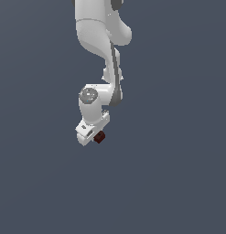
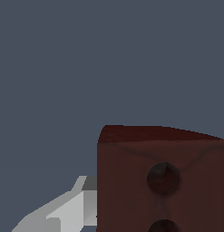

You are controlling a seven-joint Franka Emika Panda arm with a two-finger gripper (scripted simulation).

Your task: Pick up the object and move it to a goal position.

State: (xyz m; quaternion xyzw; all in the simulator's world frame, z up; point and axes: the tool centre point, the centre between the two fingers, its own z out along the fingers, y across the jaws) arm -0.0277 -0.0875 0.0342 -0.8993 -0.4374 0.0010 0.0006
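At the arm's tip, the pincer [image 1: 97, 137] grips the block [image 1: 100, 136].

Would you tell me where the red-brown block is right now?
In the exterior view, the block sits just below centre, against the white gripper, on its exterior-view right.

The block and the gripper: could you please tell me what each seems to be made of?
The block looks like matte, brick-like clay or wood, though the render leaves it open: dark red-brown, faintly mottled, with round holes. The gripper looks like smooth white plastic or painted metal with soft shading.
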